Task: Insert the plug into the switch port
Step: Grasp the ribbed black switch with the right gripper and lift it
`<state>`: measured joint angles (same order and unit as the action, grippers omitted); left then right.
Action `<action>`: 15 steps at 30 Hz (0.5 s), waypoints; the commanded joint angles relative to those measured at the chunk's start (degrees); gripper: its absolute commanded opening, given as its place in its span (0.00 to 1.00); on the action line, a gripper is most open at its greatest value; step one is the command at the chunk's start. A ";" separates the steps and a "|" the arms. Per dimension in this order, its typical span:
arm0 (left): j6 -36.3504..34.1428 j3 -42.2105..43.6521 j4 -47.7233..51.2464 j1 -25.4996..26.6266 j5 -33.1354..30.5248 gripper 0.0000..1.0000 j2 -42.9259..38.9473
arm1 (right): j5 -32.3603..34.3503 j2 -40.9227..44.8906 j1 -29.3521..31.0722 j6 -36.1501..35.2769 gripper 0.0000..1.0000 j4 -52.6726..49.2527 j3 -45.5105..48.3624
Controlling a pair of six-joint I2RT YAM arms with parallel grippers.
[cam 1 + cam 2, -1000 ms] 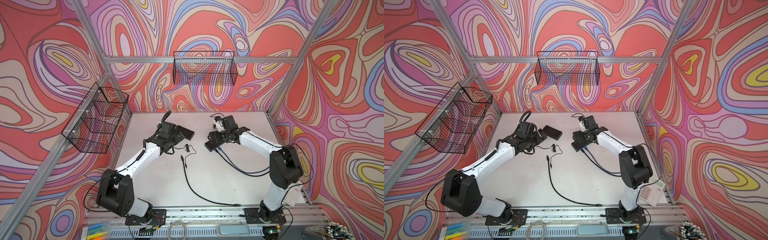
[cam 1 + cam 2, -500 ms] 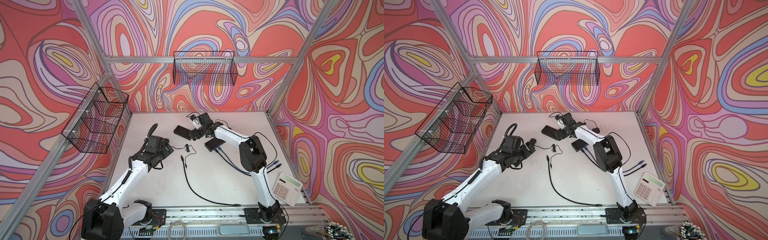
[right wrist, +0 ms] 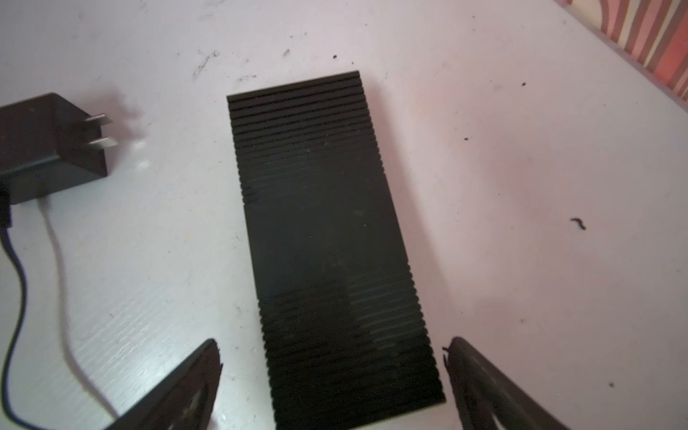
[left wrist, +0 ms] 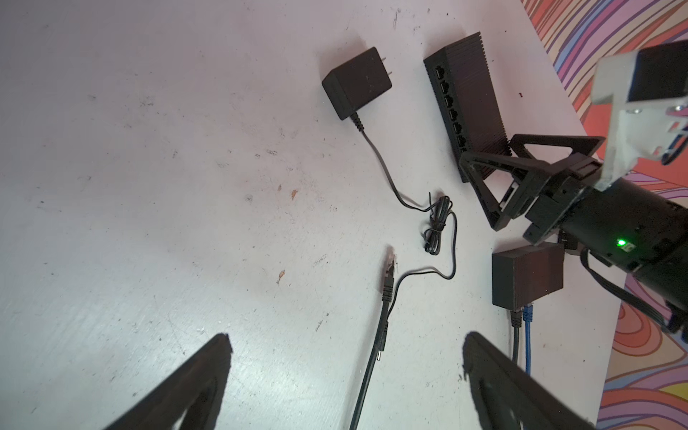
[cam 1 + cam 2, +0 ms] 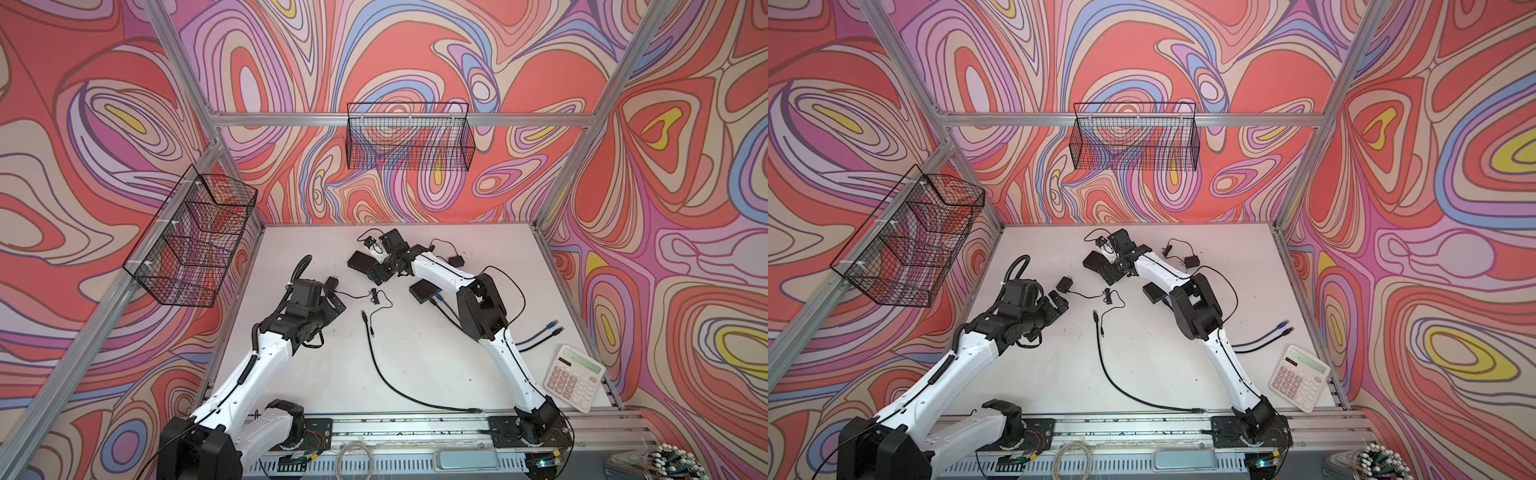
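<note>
Hanging on the left wall, a divided basket (image 5: 191, 237) of black wire shows only wall pattern through its mesh, as does the long basket (image 5: 409, 137) on the back rail. Below, the left gripper (image 5: 332, 296) hovers above the worktop (image 5: 436, 357) with its jaws spread wide and nothing between them. Just beyond its fingertips lies a black power adapter (image 4: 355, 83), prongs sideways, its thin cord bundled nearby. The plug (image 4: 389, 268) lies flat on the worktop, apart from the switch (image 4: 465, 100); its black cable (image 5: 386, 374) curves across the bare middle to the front rail. The switch sits toward the back, its port row facing the adapter, with clear surface between it and the back wall. The right gripper (image 3: 332, 345) hangs over the switch's near end, jaws fully apart, one finger on each long side, gripping nothing. A small black box (image 4: 526, 277) with black and blue leads plugged in lies beside that arm. A calculator (image 5: 575, 378) rests at the front right corner, by the edge.
</note>
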<state>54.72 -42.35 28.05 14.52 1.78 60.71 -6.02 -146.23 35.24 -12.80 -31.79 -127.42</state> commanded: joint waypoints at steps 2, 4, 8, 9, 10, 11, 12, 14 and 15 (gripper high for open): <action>0.52 0.34 -0.27 -0.38 1.72 1.00 -1.85 | 3.08 -3.50 0.28 -0.48 0.98 -2.05 -4.11; 0.54 0.34 -0.52 -0.43 2.10 1.00 -2.43 | 3.89 -4.91 0.28 -0.30 0.98 -3.12 -5.96; 0.32 0.34 -0.56 -0.38 2.57 1.00 -3.38 | 5.00 -6.58 0.28 0.27 0.98 -3.69 -8.05; 0.22 0.34 -0.50 -0.42 2.53 1.00 -3.49 | 4.88 -6.81 0.32 0.23 0.98 -3.86 -8.48; 0.13 0.34 -0.46 -0.43 2.52 1.00 -3.59 | 4.62 -7.07 0.27 0.32 0.98 -4.08 -8.94; 0.11 0.34 -0.52 -0.50 2.44 1.00 -3.58 | 4.39 -7.37 0.29 0.47 0.97 -4.33 -9.44; 0.12 0.34 -0.60 -0.47 2.37 1.00 -3.58 | 4.31 -7.63 0.33 0.49 0.94 -4.57 -9.73; 0.04 0.42 -0.95 -0.47 2.37 1.00 -3.41 | 3.78 -7.84 0.29 0.58 0.82 -4.92 -9.97; -0.03 0.38 -1.07 -0.54 2.41 1.00 -3.31 | 3.57 -7.85 0.26 0.75 0.75 -5.01 -9.84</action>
<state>54.70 -42.35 27.59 14.50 4.12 57.78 -2.74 -152.07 35.33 -12.43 -35.64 -135.94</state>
